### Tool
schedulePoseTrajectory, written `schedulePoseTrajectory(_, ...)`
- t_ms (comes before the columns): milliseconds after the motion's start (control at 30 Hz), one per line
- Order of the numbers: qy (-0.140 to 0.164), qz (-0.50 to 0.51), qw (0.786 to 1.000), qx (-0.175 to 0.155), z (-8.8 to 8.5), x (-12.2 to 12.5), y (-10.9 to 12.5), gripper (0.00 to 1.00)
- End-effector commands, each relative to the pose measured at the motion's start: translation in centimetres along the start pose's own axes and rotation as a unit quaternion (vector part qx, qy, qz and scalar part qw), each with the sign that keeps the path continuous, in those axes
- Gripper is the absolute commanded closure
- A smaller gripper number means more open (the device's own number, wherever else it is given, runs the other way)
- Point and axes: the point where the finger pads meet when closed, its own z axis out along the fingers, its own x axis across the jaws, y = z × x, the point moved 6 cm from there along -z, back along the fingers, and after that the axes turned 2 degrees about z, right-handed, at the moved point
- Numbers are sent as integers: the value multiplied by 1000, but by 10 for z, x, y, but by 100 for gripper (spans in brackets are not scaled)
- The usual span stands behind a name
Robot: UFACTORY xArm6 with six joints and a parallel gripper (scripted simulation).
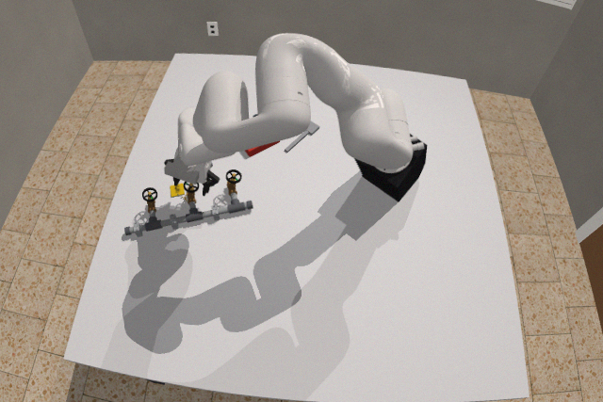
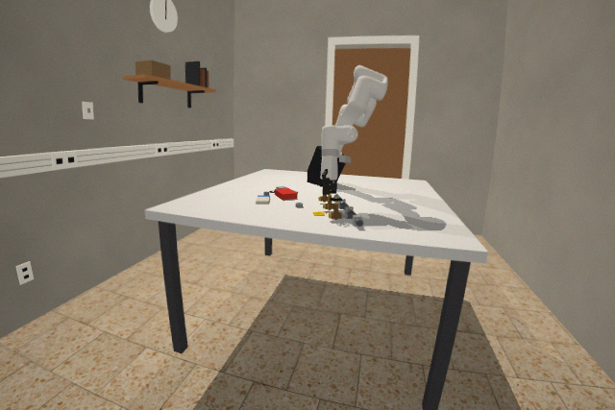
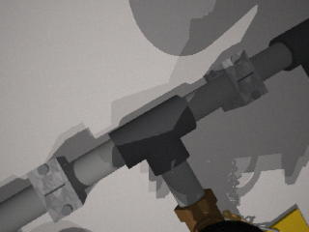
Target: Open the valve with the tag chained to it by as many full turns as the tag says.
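Observation:
Three valves with black handwheels stand on a grey pipe (image 1: 188, 217) on the white table: left valve (image 1: 147, 189), middle valve (image 1: 190, 187), right valve (image 1: 237, 172). A yellow tag (image 1: 176, 189) lies on the table just behind the middle valve, chained to it; its writing is too small to read. My gripper (image 1: 192, 184) is open and sits over the middle valve's handwheel, with one finger on each side of it. In the wrist view I see the pipe tee (image 3: 154, 137), the brass stem (image 3: 200, 213) and a corner of the tag (image 3: 290, 221).
A red box (image 2: 285, 193), a small white and blue block (image 2: 262, 199) and a small grey piece (image 2: 299, 205) lie on the table behind the valves. The arm's black base (image 1: 395, 169) stands at the right.

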Motion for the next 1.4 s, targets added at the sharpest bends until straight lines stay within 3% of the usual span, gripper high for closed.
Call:
schedulePoseTrajectory(0, 1, 31, 1000, 0, -1, 2, -1, 0)
schedulePoseTrajectory(200, 1, 155, 988, 0, -1, 2, -1, 0)
schedulePoseTrajectory(433, 2, 351, 936, 2, -1, 1, -1, 0)
schedulePoseTrajectory(500, 2, 351, 936, 2, -1, 1, -1, 0)
schedulePoseTrajectory(567, 1, 443, 897, 0, -1, 2, -1, 0)
schedulePoseTrajectory(667, 6, 491, 871, 7, -1, 1, 0, 0)
schedulePoseTrajectory(767, 8, 561, 828, 11, -1, 0, 0, 0)
schedulePoseTrajectory(1000, 11, 708, 706, 22, -1, -1, 0, 0)
schedulePoseTrajectory(1067, 11, 708, 706, 22, -1, -1, 0, 0)
schedulePoseTrajectory(1100, 10, 762, 647, 23, -1, -1, 0, 0)
schedulePoseTrajectory(1200, 11, 795, 605, 28, -1, -2, 0, 0)
schedulePoseTrajectory(1367, 11, 869, 494, 34, -1, -2, 0, 0)
